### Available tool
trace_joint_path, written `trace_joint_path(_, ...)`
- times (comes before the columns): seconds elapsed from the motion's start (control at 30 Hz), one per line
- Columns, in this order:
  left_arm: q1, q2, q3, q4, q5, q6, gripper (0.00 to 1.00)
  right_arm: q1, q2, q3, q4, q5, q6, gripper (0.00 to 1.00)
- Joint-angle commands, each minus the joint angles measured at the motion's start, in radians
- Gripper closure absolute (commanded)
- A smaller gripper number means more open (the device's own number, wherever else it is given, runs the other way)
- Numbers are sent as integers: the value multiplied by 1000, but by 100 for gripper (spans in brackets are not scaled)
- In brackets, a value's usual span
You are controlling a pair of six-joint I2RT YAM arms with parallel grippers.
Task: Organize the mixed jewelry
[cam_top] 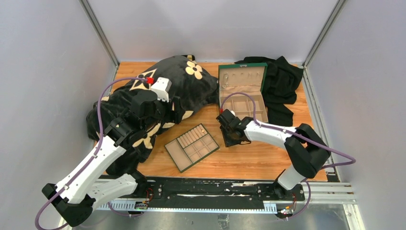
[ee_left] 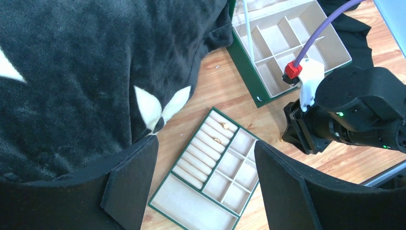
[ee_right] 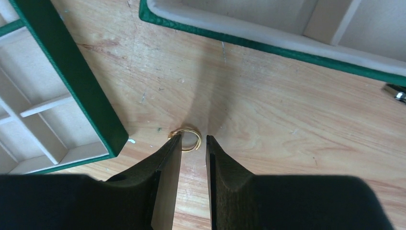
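On wood (ee_right: 287,120), gold ring (ee_right: 198,138) flat, hole upward, before slightly spread right claw (ee_right: 193,139)

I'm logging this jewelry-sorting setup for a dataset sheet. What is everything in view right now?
table: one, orange-brown wood, under everything
blanket: one, black plush with beige flower marks, far left
cloth: one, black, far right, partly behind the box
jewelry box: one, green with beige lining, open, far centre-right
tray: one, flat, green with beige compartments, near centre
gold-coloured pieces: two, tiny, on the tray's ridged rows
gold ring: one, thin, flat on the wood between tray and box
left gripper: one, black fingers, open wide, above blanket edge and tray
right gripper: one, black fingers narrowly apart, tips at the ring
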Motion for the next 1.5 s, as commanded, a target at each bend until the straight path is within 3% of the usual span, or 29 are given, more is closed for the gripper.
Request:
trace_joint_path(0.0,-3,-14,5,12,1,-1,22,5,33,-26,10,-7,22,69)
trace_joint_path(0.27,-3,-20,3,6,-8,3,22,4,66,-53,22,-5,25,71)
trace_joint_path(0.4,-3,-17,6,8,-13,5,22,4,64,-58,20,-1,25,98)
trace_joint_path(0.43,-3,-17,5,7,-12,5,22,4,61,-56,17,1,22,100)
trace_joint_path(1.17,-6,44,-52,33,105,-53,22,3,-104,-61,-30,1,-3,100)
trace_joint_path(1.33,-6,35,-56,43,99,-48,22,4,-110,-67,12,-55,-26,78)
trace_joint_path(1.47,-6,37,-55,42,100,-49,22,4,-89,-46,17,-75,-38,75)
